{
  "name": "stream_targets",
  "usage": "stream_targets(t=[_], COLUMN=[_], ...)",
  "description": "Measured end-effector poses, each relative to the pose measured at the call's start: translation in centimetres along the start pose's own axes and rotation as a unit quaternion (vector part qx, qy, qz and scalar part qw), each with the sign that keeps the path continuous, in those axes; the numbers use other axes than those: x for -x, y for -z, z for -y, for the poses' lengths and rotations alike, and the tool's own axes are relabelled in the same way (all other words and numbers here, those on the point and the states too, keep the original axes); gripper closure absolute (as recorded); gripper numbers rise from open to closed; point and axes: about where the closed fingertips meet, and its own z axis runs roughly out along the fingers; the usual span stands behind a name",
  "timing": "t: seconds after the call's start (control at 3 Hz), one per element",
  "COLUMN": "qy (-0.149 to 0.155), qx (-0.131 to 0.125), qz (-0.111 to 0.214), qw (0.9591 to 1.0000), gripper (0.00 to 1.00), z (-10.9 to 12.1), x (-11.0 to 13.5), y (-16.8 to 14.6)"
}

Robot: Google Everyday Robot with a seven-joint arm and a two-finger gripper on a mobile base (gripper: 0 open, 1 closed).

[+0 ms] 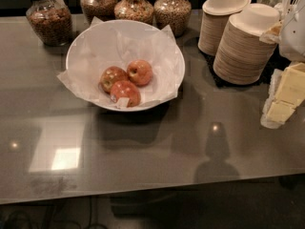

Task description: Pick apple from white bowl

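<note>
The white bowl (86, 46), wide and lined with crinkled white paper, stands on the grey counter at the upper left of centre. It holds three apples. The round red apple (139, 72) with a pale blush and a stem dimple lies at the right. A yellower mottled apple (112, 78) lies to its left. A red apple with a white sticker (125, 93) lies in front. My gripper (285, 95), pale yellow under a white arm, hangs at the right edge, far right of the bowl and apart from it.
Several glass jars (48, 18) of nuts and cereal stand along the back edge behind the bowl. Two tall stacks of small tan paper bowls (245, 46) stand at the back right, close to my gripper. The counter's front edge (143, 190) runs along the bottom.
</note>
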Motion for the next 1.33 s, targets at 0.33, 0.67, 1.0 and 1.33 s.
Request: stream_targets(t=[0.33, 0.67, 1.0, 1.33], qy=[0.013, 0.058, 0.095, 0.136], qx=[0.001, -0.004, 0.008, 0.016], qz=[0.056, 0.135, 0.201, 0.241], qw=[0.9983, 0.9892, 0.9750, 0.9608], gripper=[0.00, 0.00, 0.00, 0.00], z=[1.0, 2.6, 4.0, 4.6], x=[2.3, 7.0, 11.1, 14.9], y=[-0.7, -1.3, -1.9, -1.6])
